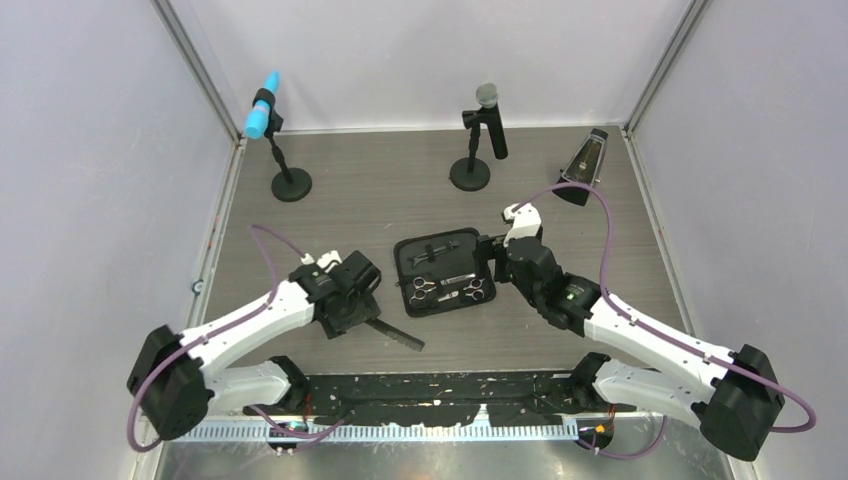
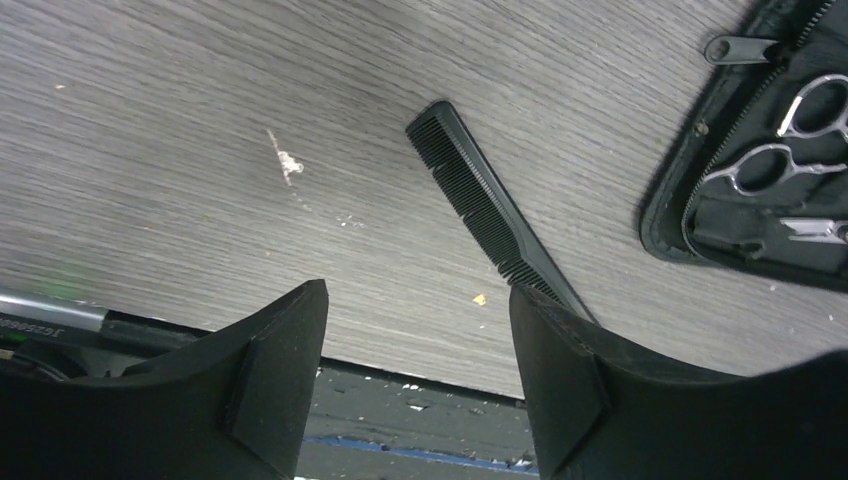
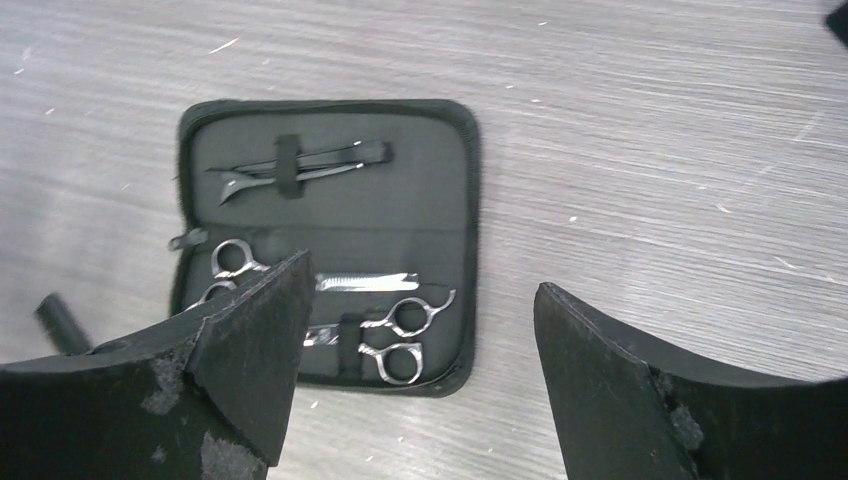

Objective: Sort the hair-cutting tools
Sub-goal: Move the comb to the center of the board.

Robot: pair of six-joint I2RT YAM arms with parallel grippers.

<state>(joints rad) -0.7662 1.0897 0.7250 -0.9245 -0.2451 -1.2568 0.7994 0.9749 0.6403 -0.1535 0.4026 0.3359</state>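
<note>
L gripper (image 2: pixel 418 292) fingers stand apart w/ nothing between; I see the comb (image 2: pixel 480 205) flat on the table (image 2: pixel 180 130), one end hidden behind a finger. R gripper (image 3: pixel 420 275) is spread wide, empty, over the unzipped zip case (image 3: pixel 430 210). Both scissors (image 3: pixel 400 335) and the hair clips (image 3: pixel 300 165) lie inside it.

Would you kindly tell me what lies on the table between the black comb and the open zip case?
Nothing but bare table; the stretch between comb and zip case is empty, clearest in the left wrist view.
</note>
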